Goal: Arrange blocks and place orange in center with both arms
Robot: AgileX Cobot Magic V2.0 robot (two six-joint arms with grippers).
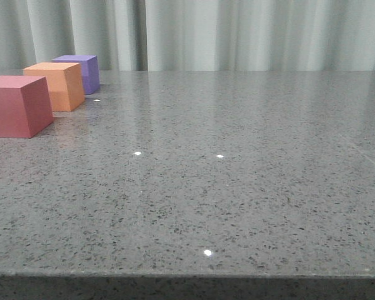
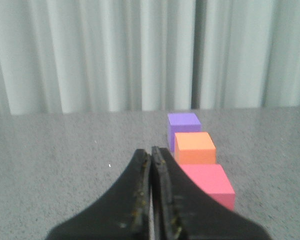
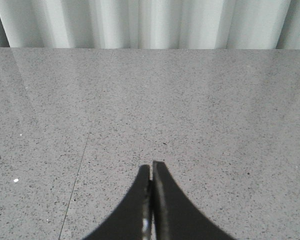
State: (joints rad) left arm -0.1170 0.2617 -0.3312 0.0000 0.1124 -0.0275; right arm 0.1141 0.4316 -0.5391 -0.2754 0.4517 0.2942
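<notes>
Grey table [image 1: 237, 187], orange cube [image 1: 61, 85] between blocks.

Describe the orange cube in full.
The orange cube is a matte, plain block with sharp edges, sitting upright and flat on the speckled grey table. It is the middle of a three-block row, between the purple cube behind and the pinkish-red cube in front. Neither gripper holds it.
</notes>
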